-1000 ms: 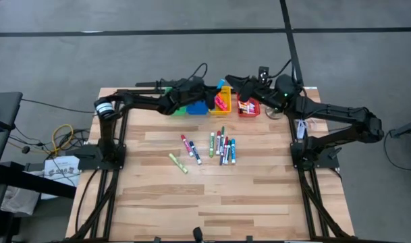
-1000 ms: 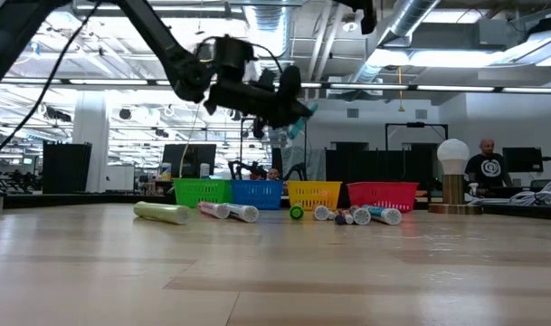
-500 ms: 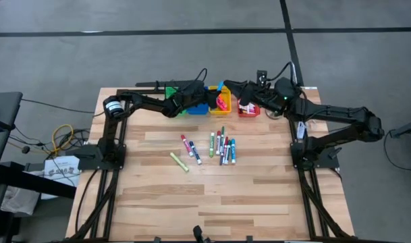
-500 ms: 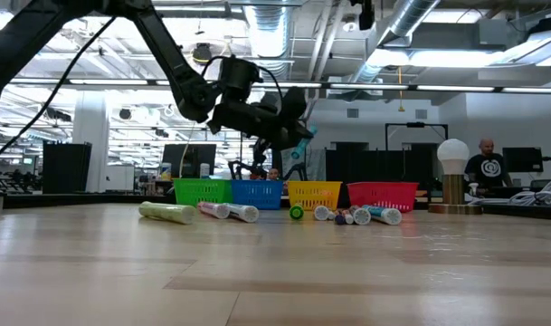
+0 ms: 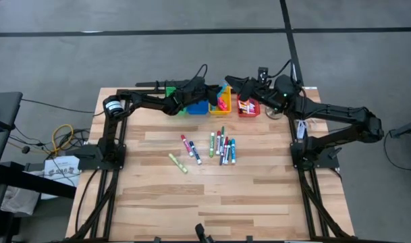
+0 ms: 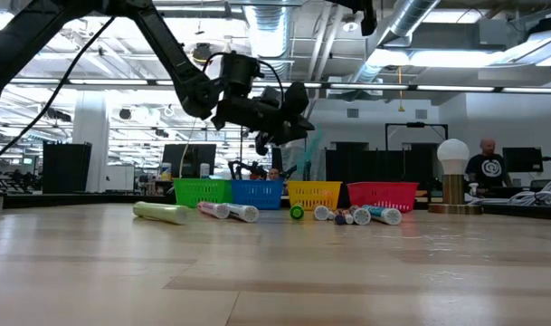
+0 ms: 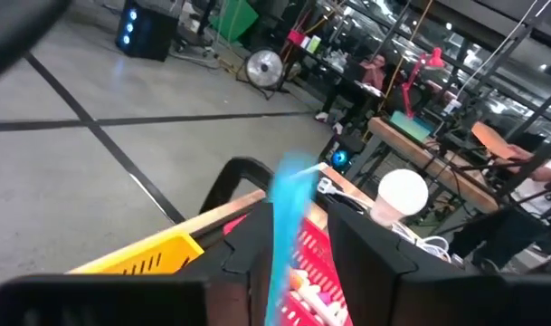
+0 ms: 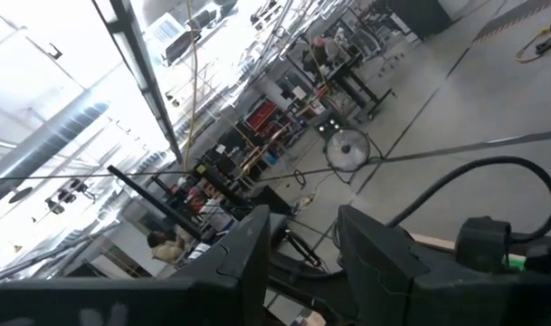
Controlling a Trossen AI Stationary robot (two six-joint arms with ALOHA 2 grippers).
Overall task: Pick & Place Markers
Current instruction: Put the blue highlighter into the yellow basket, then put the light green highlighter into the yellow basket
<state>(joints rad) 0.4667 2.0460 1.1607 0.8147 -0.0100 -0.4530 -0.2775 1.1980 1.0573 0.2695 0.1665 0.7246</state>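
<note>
Up front: left gripper (image 5: pixel 216 93) hangs in the air over the back row of bins, about above the seam between blue bin (image 5: pixel 197 106) and yellow bin (image 5: pixel 223 101). Its fingers (image 7: pixel 250 237) stand apart, wider than the cyan marker (image 7: pixel 287 226) between them. That marker is blurred, with a gap showing on one side, so it looks loose, not clamped. In the low view it is a faint cyan streak just under the fingertips and above the yellow bin. Left arm reaches in along the table's far edge from the left.

Right gripper (image 8: pixel 302 222) has its fingers parted with nothing between them. It sits raised near the yellow bin and red bin (image 5: pixel 248 106), close to the left gripper but not touching. Right arm comes in from the right side.

Bins, left to right: green bin (image 6: pixel 203 192), blue, yellow, red, side by side at the far edge. Pink marker (image 5: pixel 221 102) lies in the yellow bin; several markers lie in the red bin.

Loose markers (image 5: pixel 222 147) lie mid-table (image 5: pixel 259 196), mostly parallel in a tight group. A pink and blue pair (image 5: pixel 190 148) lies just to the left of it. One yellow-green marker (image 5: pixel 178 163) lies apart, nearer the front.

Person (image 6: pixel 486 167) stands in the room behind, beside a white globe lamp (image 6: pixel 453 154).
</note>
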